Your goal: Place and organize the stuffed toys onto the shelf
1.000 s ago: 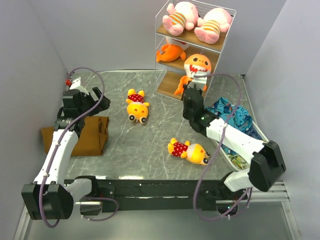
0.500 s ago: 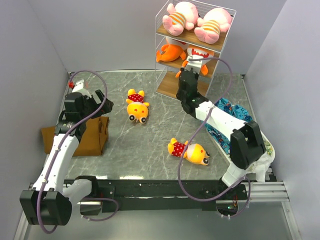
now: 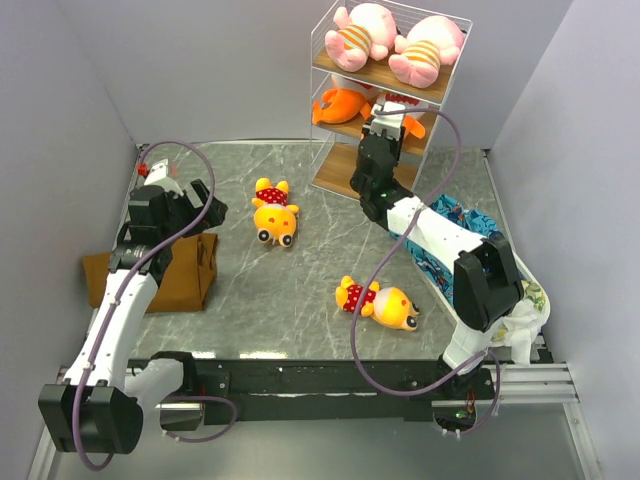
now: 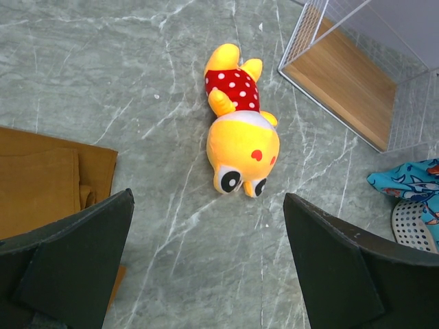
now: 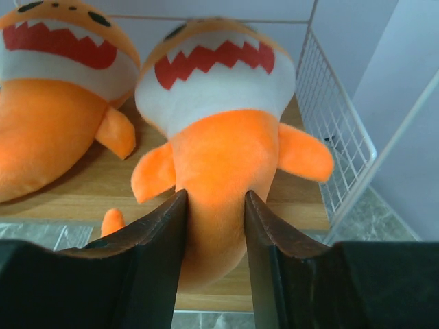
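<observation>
The white wire shelf [image 3: 335,172] stands at the back. Two pink stuffed toys [image 3: 360,32] [image 3: 428,48] lie on its top board. One orange fish toy [image 5: 48,123] lies on the middle board [image 5: 82,199], and a second orange fish [image 5: 219,144] rests beside it. My right gripper [image 5: 215,195] reaches into that level, its fingers pressed against both flanks of the second fish's tail. Two yellow toys in red dotted shirts [image 3: 273,212] [image 3: 380,302] lie on the table. My left gripper [image 4: 206,205] hangs open to the left of the far yellow toy [image 4: 240,137], holding nothing.
A folded brown cloth [image 3: 165,270] lies under the left arm. A blue patterned cloth [image 3: 470,235] and a white basket [image 3: 525,310] sit along the right wall. The shelf's bottom board [image 4: 350,86] holds nothing. Walls close in on three sides.
My right arm has carried the orange fish up from in front of the shelf onto the middle board beside the other fish. The left arm has shifted slightly.
</observation>
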Tool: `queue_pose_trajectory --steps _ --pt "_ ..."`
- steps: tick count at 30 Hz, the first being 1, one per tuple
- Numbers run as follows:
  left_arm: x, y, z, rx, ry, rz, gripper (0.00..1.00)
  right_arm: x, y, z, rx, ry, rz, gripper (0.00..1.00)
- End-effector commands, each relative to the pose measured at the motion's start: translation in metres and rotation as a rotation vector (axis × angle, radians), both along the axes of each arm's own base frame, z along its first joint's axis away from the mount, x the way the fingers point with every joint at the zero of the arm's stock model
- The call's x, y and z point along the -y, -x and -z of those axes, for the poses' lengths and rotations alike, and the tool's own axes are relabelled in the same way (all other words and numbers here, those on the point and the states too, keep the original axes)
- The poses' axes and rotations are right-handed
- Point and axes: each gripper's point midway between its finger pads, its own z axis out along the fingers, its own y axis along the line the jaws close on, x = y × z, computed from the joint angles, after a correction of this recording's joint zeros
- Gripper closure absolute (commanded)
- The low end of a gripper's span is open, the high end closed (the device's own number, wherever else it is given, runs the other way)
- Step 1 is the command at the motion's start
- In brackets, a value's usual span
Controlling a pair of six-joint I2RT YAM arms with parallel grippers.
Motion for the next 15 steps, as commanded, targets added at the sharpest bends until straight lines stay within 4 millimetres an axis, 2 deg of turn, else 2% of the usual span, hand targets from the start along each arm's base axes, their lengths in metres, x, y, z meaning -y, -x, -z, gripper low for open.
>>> queue_pose_trajectory --steps 1,6,7,9,10,11,12,15 --pt "0.003 0.001 -0.011 0.049 -0.013 0.02 0.04 0.013 -0.003 -0.032 0.085 -0.036 0.06 0.57" --pt "0.005 0.0 -0.009 0.039 -0.015 0.028 0.04 0.024 -0.003 -0.035 0.098 -0.032 0.082 0.71" --pt "0.005 0.0 -0.009 0.04 -0.013 0.025 0.04 0.025 -0.003 -0.035 0.1 -0.032 0.085 0.78" --pt "0.003 0.001 -0.009 0.043 -0.017 0.018 0.04 0.029 -0.005 -0.037 0.104 -0.025 0.091 0.85" --pt "0.004 0.001 -0.009 0.045 -0.018 0.019 0.04 0.031 -0.005 -0.037 0.104 -0.02 0.097 0.93" --pt "0.004 0.001 -0.009 0.045 -0.018 0.017 0.04 0.032 -0.006 -0.038 0.111 -0.018 0.102 0.97" --pt "0.004 0.001 -0.011 0.051 -0.02 0.018 0.04 0.034 -0.007 -0.038 0.111 -0.016 0.109 1.0" --pt "0.006 0.001 -0.009 0.045 -0.018 0.023 0.04 0.038 -0.014 -0.035 0.11 -0.014 0.12 1.0"
